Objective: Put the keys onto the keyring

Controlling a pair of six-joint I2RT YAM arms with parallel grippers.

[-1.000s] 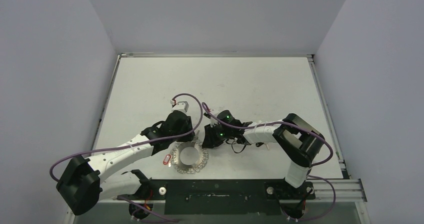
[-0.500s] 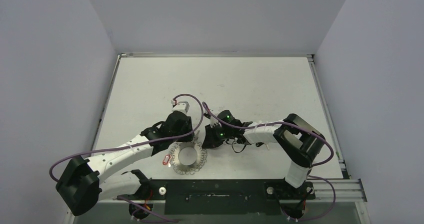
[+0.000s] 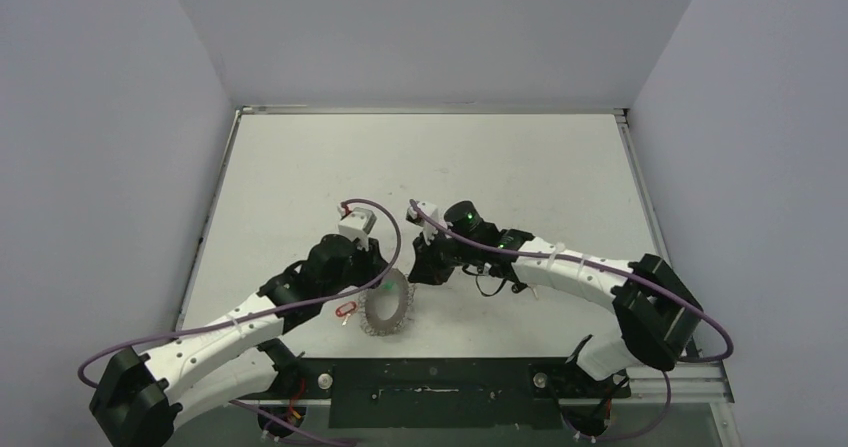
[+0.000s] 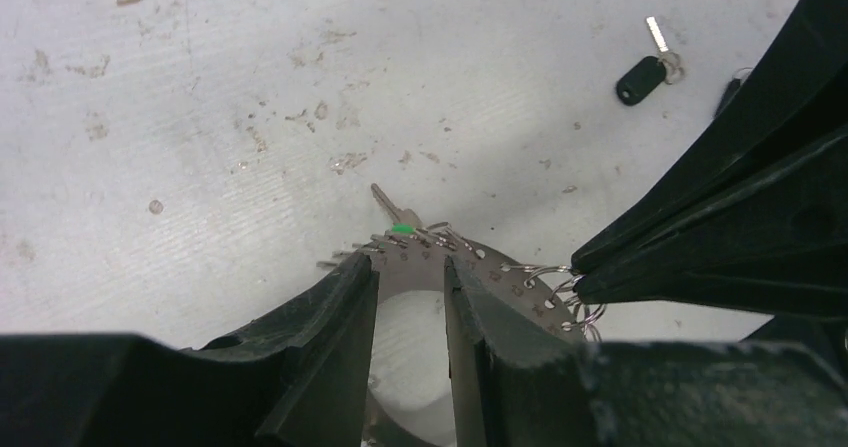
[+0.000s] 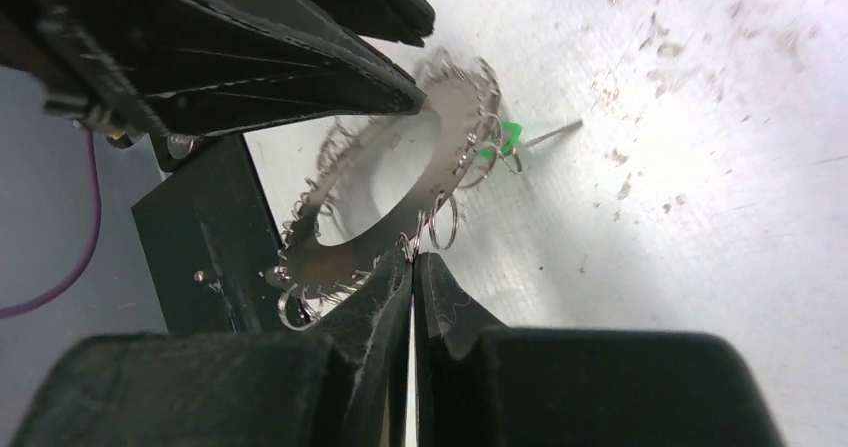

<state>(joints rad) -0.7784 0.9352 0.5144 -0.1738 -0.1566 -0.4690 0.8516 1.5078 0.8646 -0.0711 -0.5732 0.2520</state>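
Lying loose beyond the keyring (image 4: 505,285), keys show from left wrist.

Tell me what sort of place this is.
Probably a robotics lab test cell. Plain grey walls box in a scuffed white table. The left arm and right arm are bolted at its near edge, trailing purple cables, and both are working on a keyring.

Soft even light in the top view, table (image 3: 500,167) bright. Right wrist shot's glary white, keyring (image 5: 345,252) edge smeared, close-up fingers (image 5: 350,367) dark and soft.
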